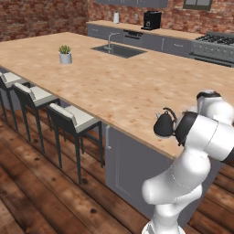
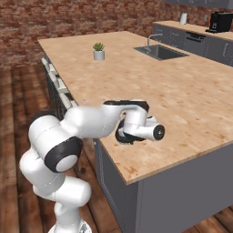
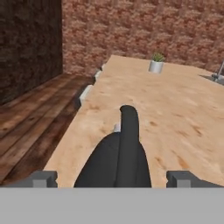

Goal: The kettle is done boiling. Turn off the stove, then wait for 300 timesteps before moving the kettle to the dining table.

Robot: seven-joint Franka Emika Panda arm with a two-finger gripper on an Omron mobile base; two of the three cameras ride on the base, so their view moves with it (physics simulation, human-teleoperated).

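The left base view looks from behind the arm's left, forward and down across the dining table (image 1: 114, 87) toward the far stove (image 1: 215, 45). The right base view faces the same tabletop, sharing the potted plant (image 2: 98, 51). The hand view sits low, close over the kettle (image 3: 118, 162).

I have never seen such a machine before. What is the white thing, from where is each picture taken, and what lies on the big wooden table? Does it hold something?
The white thing is a robot arm in a simulated kitchen. Two pictures come from cameras behind the arm, to its left and right; the third looks along its tool. On the dining table stands a dark kettle near the edge, and farther off a small potted plant and a sink. Stools line one side. The stove is at the back wall. The tool's fingers stand wide apart on either side of the kettle, not pressing it, so nothing is held.
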